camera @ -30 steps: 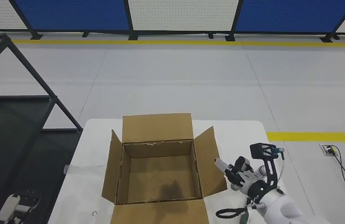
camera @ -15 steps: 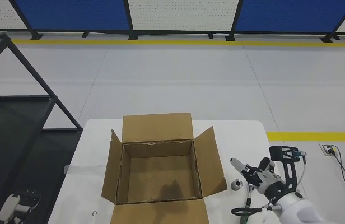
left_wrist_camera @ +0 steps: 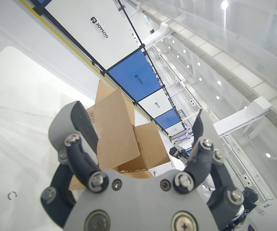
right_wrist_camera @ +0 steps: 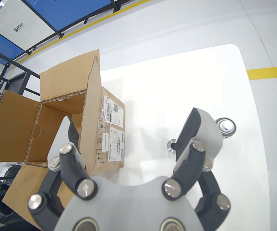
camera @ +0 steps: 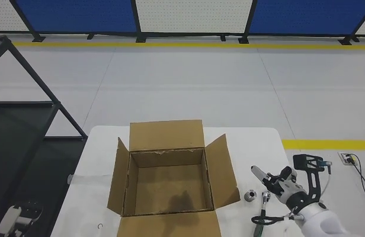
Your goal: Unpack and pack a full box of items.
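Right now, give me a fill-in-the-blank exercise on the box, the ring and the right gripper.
1. The flaps of the box are ___.
2. The ring lies on the ___, outside the box.
3. The right gripper holds ___.

Missing words: open; table; nothing.

The right gripper (camera: 261,182) pulls away from the box (camera: 223,172) toward the table's right edge, jaws spread, uncovering what looks like a small round metal part (camera: 249,195).
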